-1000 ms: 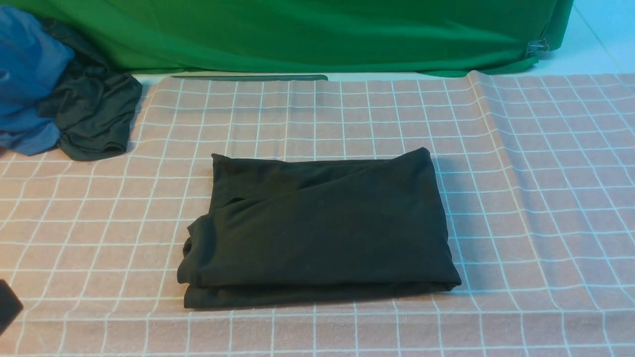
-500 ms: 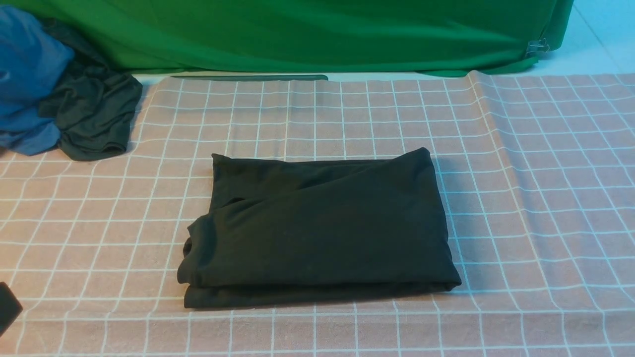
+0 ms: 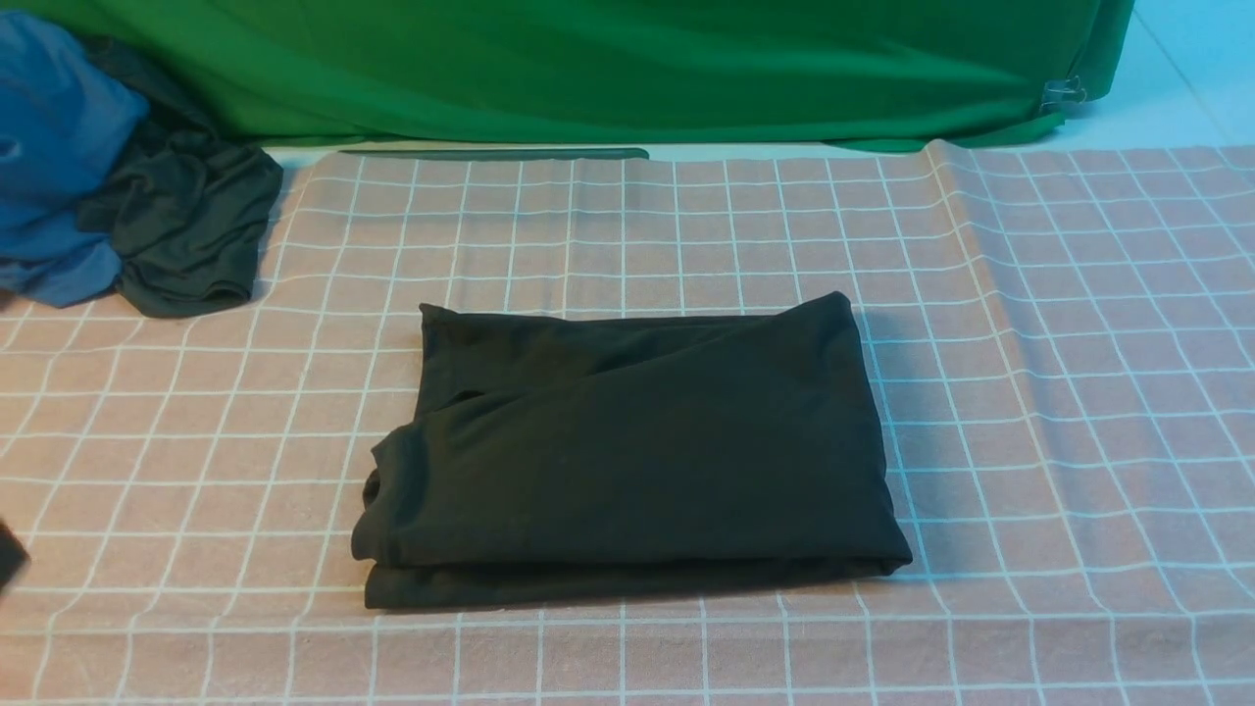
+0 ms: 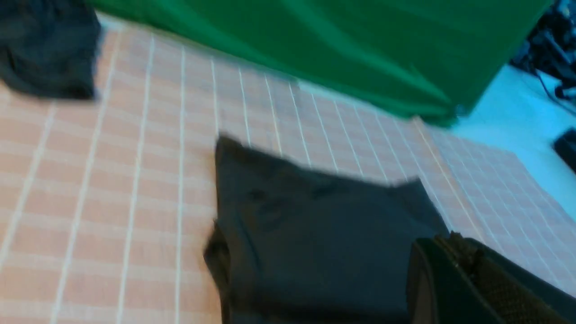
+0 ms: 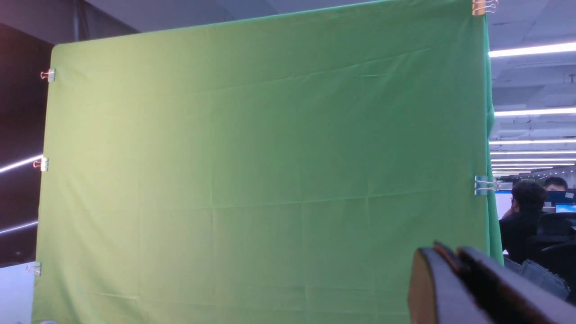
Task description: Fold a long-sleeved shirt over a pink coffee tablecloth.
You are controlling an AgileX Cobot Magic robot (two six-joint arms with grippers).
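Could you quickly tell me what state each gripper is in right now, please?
Left gripper: closed, holding nothing, to the left of the folded long-sleeved shirt.
Right gripper: fingers close together, holding nothing; nearly shut.

The folded shirt (image 3: pixel 627 451) was plain black. The tablecloth (image 3: pixel 1029 392) was dusty pink with a thin white grid. The backdrop (image 3: pixel 608 69) was solid green. One crumpled garment (image 3: pixel 49 147) was blue, another (image 3: pixel 186 226) dark grey-green.

Matt black cotton-like shirt (image 3: pixel 637 451), woven tablecloth (image 3: pixel 1029 343)
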